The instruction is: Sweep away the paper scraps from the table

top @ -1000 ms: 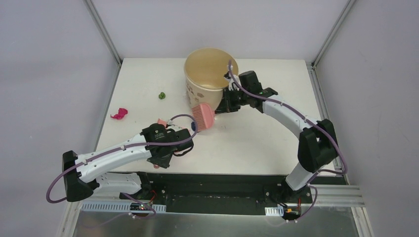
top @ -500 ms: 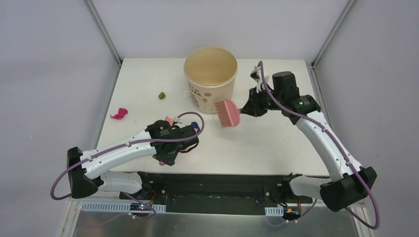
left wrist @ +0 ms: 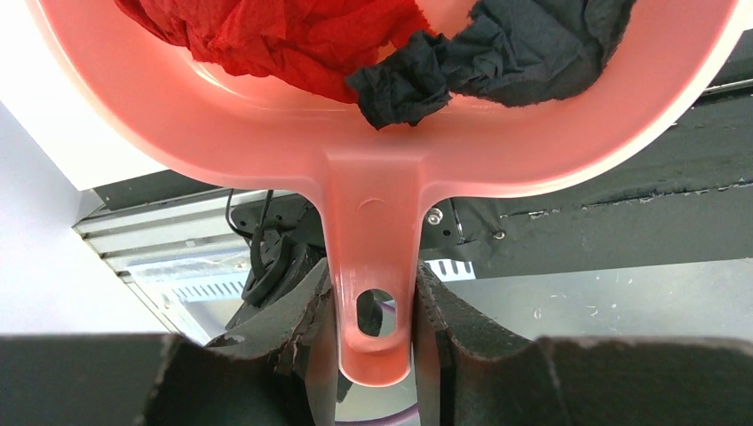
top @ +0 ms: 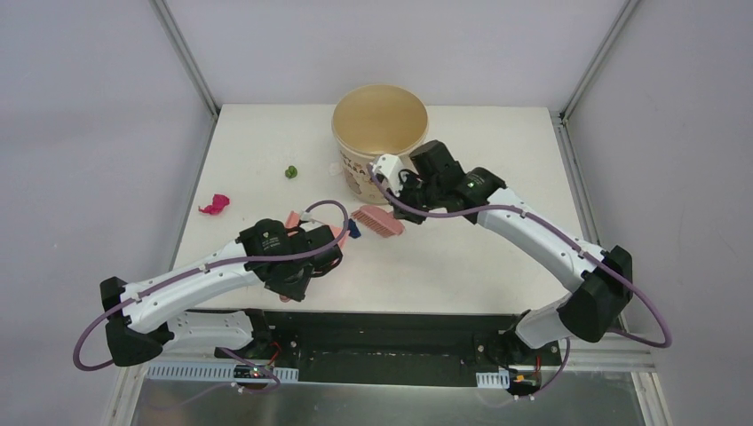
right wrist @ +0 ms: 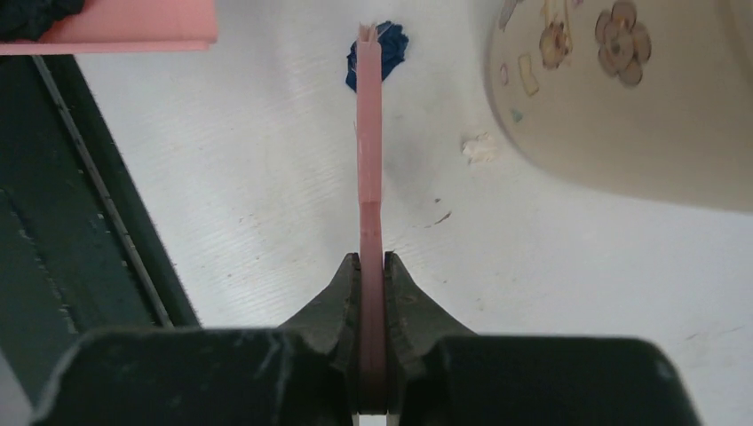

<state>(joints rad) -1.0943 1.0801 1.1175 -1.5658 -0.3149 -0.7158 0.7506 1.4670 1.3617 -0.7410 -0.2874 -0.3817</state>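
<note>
My left gripper is shut on the handle of the pink dustpan, which carries red paper scraps and black ones. From above, the dustpan sits at the table's front left under my left gripper. My right gripper is shut on the pink hand brush, seen edge-on, its head down at a blue scrap. In the top view the brush lies just right of the blue scrap. A green scrap and a magenta scrap lie at the left.
A large beige paper bucket stands at the back centre, close behind the brush. A tiny white scrap lies by its base. The table's black front edge runs well in front of the brush.
My right arm has swung the brush from beside the bucket down and left to the blue scrap. My left arm with the dustpan has risen slightly.
</note>
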